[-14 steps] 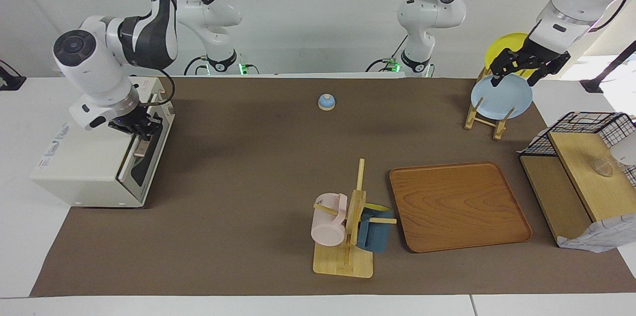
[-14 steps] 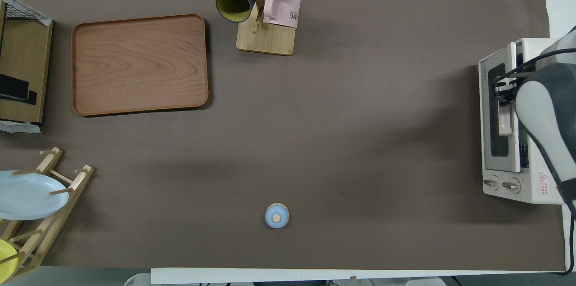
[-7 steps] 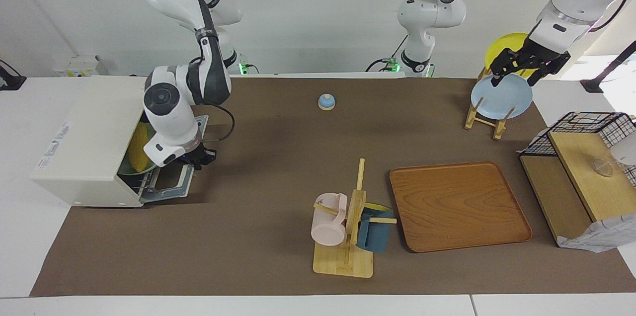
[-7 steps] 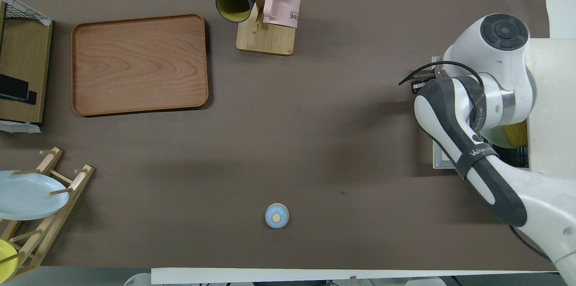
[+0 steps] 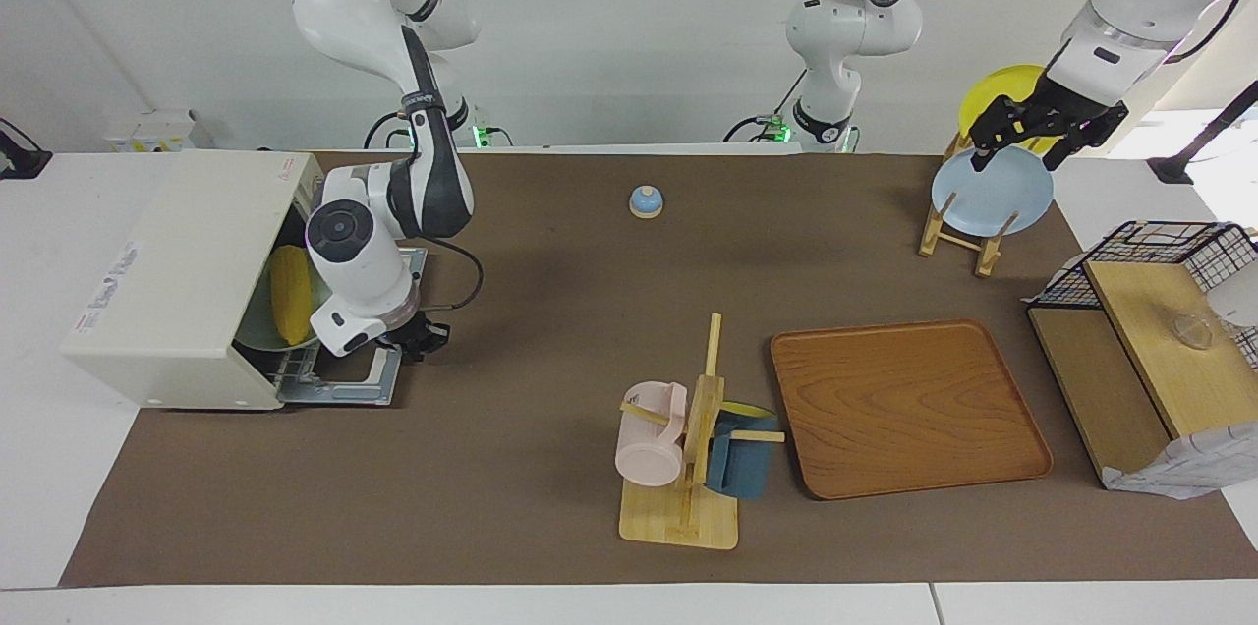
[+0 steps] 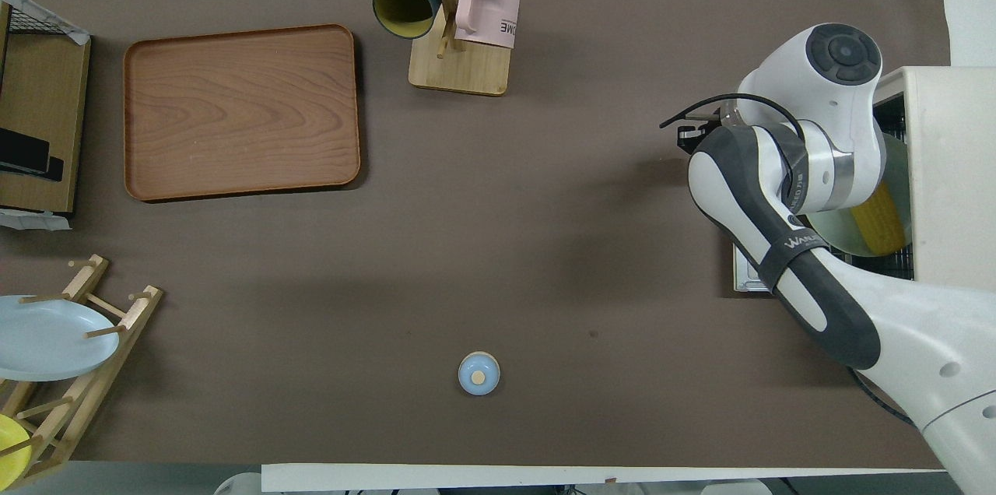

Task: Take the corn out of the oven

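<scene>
One corn lies on a pale dish inside the oven, its door dropped flat for access. At the door's outer edge the right claw looks pressed together, seemingly empty; the left claw waits spread over the plate rack.

A high camera faces the robots across the brown-matted table; a second looks steeply down from above their end. Both, set well back, share the rectangular wooden tray.
</scene>
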`<action>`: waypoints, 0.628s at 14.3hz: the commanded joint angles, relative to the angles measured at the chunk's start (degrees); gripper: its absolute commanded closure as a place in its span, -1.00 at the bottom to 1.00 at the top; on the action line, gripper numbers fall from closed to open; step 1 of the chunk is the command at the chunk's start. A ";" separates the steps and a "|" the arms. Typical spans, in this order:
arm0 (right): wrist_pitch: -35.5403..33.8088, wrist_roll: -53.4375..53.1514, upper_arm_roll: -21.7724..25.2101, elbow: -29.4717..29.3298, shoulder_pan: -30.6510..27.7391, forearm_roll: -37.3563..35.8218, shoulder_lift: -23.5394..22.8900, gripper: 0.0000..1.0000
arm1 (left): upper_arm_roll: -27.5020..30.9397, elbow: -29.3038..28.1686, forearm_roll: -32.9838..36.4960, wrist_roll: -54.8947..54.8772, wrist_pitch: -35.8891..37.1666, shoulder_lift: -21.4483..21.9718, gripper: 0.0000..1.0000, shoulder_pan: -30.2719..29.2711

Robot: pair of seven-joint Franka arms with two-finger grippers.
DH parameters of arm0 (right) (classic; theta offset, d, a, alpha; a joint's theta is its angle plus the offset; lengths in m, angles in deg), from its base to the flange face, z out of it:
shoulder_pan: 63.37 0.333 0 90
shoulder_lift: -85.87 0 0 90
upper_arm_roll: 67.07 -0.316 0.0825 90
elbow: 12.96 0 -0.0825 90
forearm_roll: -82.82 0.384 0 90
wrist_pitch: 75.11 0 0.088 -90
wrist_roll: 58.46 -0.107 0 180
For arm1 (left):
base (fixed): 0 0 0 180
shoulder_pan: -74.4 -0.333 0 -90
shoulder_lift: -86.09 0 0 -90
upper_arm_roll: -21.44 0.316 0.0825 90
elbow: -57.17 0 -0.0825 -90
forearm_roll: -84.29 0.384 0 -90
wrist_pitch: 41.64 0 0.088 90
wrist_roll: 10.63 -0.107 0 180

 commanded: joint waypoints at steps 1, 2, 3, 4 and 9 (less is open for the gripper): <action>-4.15 -2.37 0.07 -1.80 0.64 1.75 2.80 0.30 | -0.18 -0.44 0.65 0.17 0.75 0.81 -1.00 -0.34; -6.35 -2.37 0.24 -1.62 -0.76 1.67 4.47 0.10 | -0.18 -0.44 0.65 0.17 0.66 0.81 -1.00 -0.34; -9.59 -1.85 0.16 -1.71 -2.77 1.66 6.40 -0.11 | -0.18 -0.44 0.65 0.17 0.75 0.81 -1.00 -0.34; -12.32 -0.97 0.24 -1.71 -4.62 1.49 7.98 -0.13 | -0.18 -0.44 0.65 0.17 0.75 0.81 -1.00 -0.34; -18.94 4.48 0.15 0.74 -9.38 -6.06 11.25 -0.16 | -0.18 -0.44 0.65 0.17 0.75 0.81 -1.00 -0.34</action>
